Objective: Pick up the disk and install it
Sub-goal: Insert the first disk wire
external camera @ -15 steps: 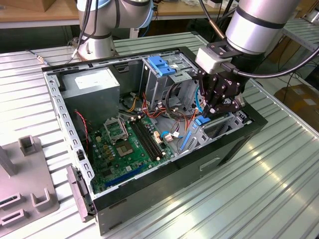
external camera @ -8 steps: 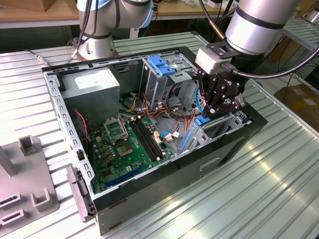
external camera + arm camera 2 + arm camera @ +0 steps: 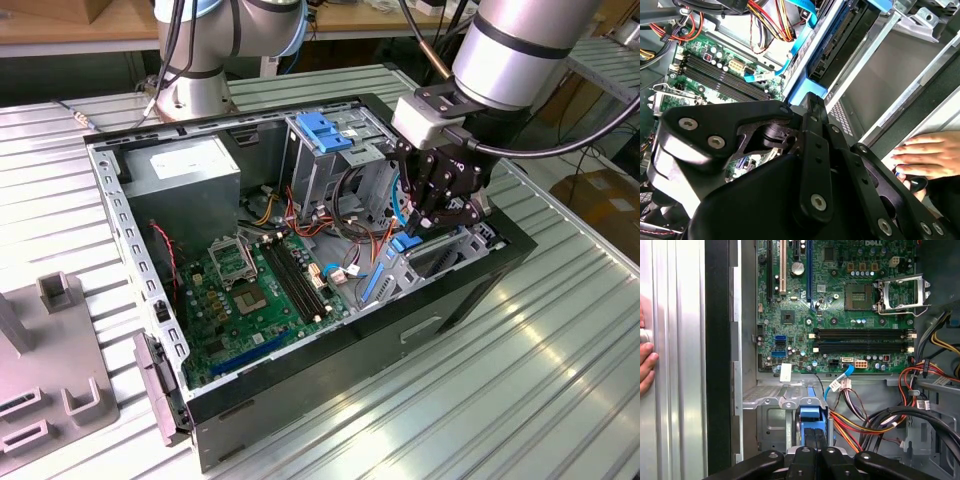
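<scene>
One disk (image 3: 810, 417) – blue-railed, on edge – sits partly in the metal bay (image 3: 771, 402) beside the motherboard (image 3: 840, 305). My one gripper (image 3: 814, 445) has its jaws shut just above it. One person's hand (image 3: 925, 155) rests outside the case (image 3: 300, 400).

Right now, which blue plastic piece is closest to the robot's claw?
The blue rail of the disk just below the gripper, low in the case; the other blue bracket sits apart atop the metal cage.
</scene>
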{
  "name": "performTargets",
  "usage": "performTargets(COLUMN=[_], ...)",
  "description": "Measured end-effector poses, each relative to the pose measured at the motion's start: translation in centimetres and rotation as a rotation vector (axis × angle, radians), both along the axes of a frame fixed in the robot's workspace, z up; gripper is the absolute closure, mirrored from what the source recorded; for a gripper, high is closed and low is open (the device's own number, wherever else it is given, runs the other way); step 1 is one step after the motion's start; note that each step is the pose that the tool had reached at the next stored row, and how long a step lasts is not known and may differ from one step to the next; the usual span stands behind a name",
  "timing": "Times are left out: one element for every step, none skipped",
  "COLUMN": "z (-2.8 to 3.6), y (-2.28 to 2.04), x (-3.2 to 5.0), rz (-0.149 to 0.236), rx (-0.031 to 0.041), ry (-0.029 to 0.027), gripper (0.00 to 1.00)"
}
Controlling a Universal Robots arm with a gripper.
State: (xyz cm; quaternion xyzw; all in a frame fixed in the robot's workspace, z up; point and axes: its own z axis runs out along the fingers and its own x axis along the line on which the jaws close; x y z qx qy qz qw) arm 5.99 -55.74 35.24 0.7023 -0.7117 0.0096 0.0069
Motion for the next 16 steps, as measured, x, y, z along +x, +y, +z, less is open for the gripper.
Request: performTargets(z=[0.10,0.19,0.26,0.26,0.26,0.28,0.28,0.27,0.26,0.26,0.26,0.26,0.25,0.25,0.25,0.26], y=[0.00,0.00,0.00,0.01,0.01,0.01,0.02,0.04,0.04,0.04,0.05,0.05,0.05,0.05,0.05,0.05], x=[0.00,0.00,0.00,0.00,0.04,0.14,0.30,0.52,0.71,0.88,1.03,1.24,1.39,1.55,1.65,1.76], rz=[0.002,0.005,0.011,0.017,0.020,0.020,0.020,0.020,0.020,0.020,0.020,0.020,0.020,0.020,0.020,0.020], rx=[-0.0001,0.0000,0.0000,0.0001,0.0000,-0.0003,-0.0003,-0.0001,-0.0001,-0.0002,-0.0002,-0.0002,-0.0002,-0.0002,-0.0003,-0.0005], ry=[0.0000,0.0000,0.0000,0.0000,0.0000,0.0001,0.0000,0.0001,0.0000,0.0001,0.0001,0.0001,0.0001,0.0000,0.0000,0.0001], gripper=[0.89,0.89,0.89,0.89,0.89,0.89,0.89,0.89,0.89,0.89,0.89,0.89,0.89,0.89,0.89,0.89])
